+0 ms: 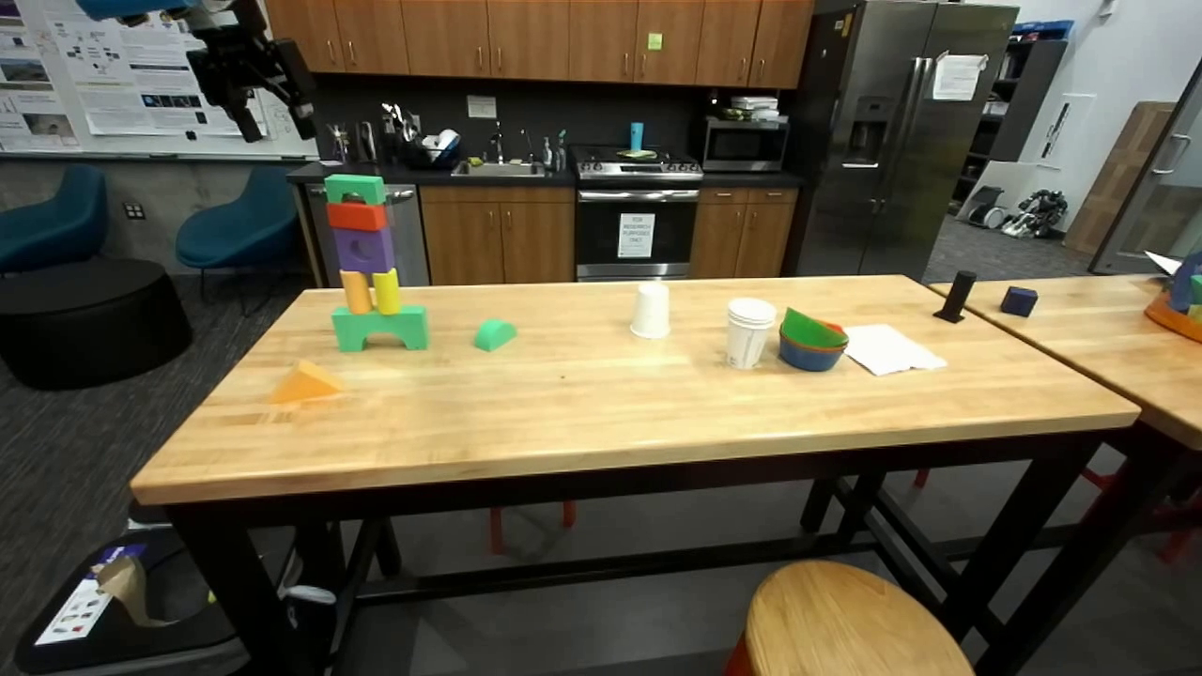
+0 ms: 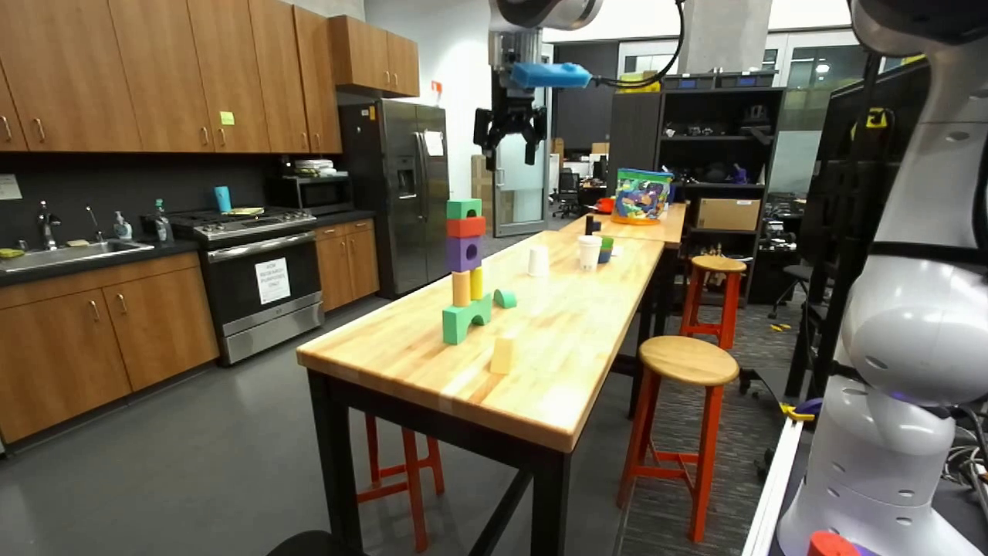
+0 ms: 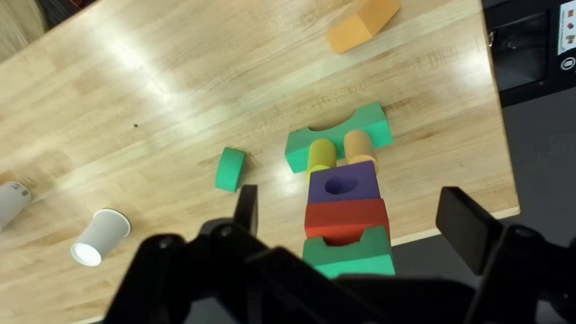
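In both exterior views, the end effector (image 2: 510,162) is held higher than block twr (image 2: 461,255) & apart from it, jaws spread wide, nothing gripped. Twr is stacked on worktop (image 1: 563,413), topped w/ green arch (image 1: 357,186); green half-round (image 1: 495,334) & orange wedge (image 1: 307,383) are set nr twr's base.

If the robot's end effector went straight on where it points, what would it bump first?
The end effector seems to point down just beside the block tower, so probably the wooden tabletop. Depth is hard to judge: the green arch on the tower's top looks close and might get knocked first.
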`<state>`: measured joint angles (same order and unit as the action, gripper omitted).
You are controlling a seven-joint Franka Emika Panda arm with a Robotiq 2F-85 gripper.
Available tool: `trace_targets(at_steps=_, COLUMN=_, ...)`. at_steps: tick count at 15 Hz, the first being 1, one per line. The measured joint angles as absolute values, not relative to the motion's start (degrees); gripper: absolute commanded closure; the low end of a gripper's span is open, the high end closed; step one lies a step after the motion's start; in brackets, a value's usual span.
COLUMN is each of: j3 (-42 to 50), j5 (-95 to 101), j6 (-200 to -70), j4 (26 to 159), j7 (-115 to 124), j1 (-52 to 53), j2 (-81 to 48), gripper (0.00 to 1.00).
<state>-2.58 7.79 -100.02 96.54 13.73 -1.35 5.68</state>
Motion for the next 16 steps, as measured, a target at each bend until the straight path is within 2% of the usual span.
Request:
trace_targets(at_steps=6, j3=-2.7, j5=7.9, j6=-103.4, j4=110.7, j7=19.5, j1=-1.3, j2=17.0, gripper=0.0)
trace_targets(at_steps=16, j3=-2.8, j5=7.9, j6=-104.0, j4=112.3, j7=19.6, j1=-1.3, j2=18.1, gripper=0.0)
